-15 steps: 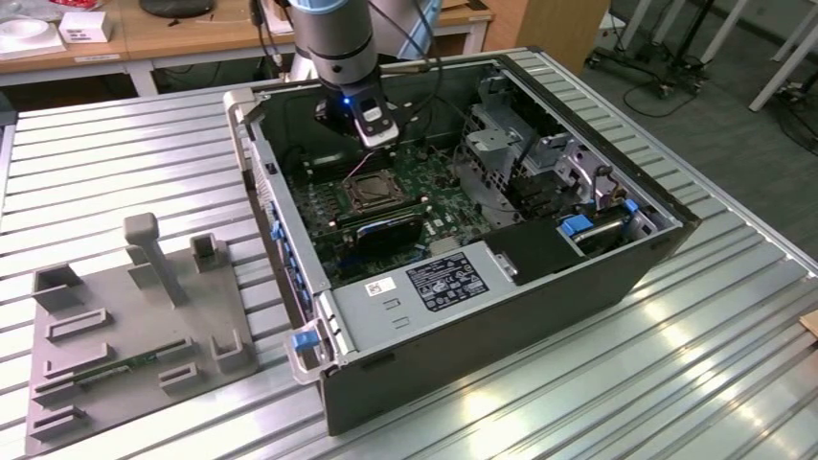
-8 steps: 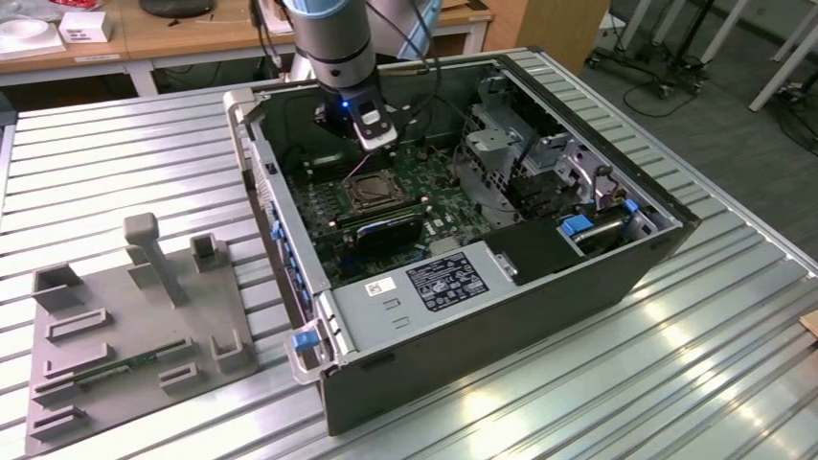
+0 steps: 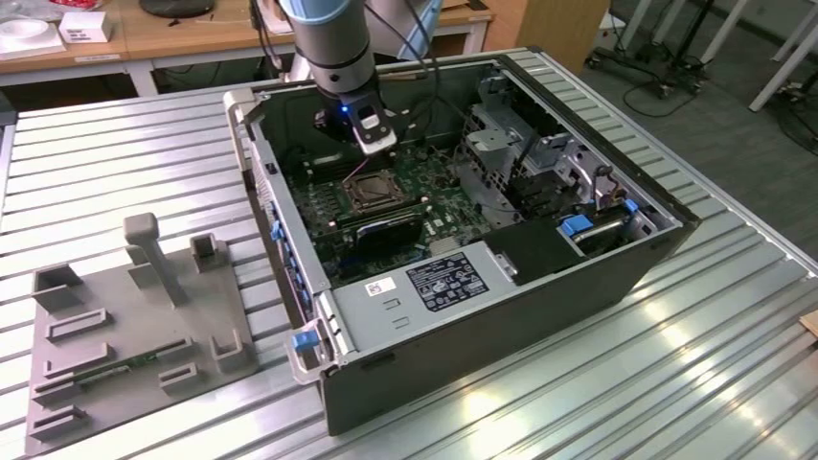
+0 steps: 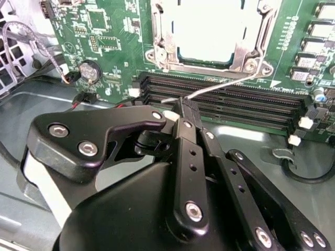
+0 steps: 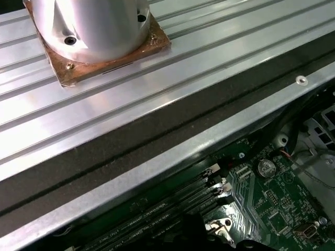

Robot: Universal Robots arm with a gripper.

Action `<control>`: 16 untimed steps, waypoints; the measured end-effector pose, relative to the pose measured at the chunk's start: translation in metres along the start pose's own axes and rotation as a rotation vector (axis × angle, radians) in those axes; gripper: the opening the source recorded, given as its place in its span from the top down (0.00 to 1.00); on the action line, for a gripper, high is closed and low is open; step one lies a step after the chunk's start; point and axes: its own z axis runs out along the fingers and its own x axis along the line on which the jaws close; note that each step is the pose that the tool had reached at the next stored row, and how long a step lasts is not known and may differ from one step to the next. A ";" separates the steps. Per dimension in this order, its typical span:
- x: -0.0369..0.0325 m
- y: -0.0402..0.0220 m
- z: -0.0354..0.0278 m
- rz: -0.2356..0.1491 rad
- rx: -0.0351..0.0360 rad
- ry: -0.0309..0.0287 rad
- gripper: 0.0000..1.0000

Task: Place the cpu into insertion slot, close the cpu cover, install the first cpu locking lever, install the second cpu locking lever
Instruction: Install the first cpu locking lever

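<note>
Claw [image 4: 183, 107] is pressed together, touching the thin wire locking lever [image 4: 225, 86] beside the cpu cover [image 4: 251, 49], which lies closed over the cpu [image 4: 220, 29].

The pale square cpu [image 4: 219, 31] lay flat in the insertion slot [image 3: 372, 192], framed by the closed silvery cpu cover [image 4: 250, 49], beside the memory slots [image 4: 230, 99].

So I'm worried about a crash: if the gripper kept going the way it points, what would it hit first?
Probably the thin lever, which its closed fingertips already seem to touch; beyond lie the black memory slots. Depth is unclear.
</note>
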 end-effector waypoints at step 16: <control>0.0018 -0.0056 0.0131 -0.004 0.0113 -0.0060 0.89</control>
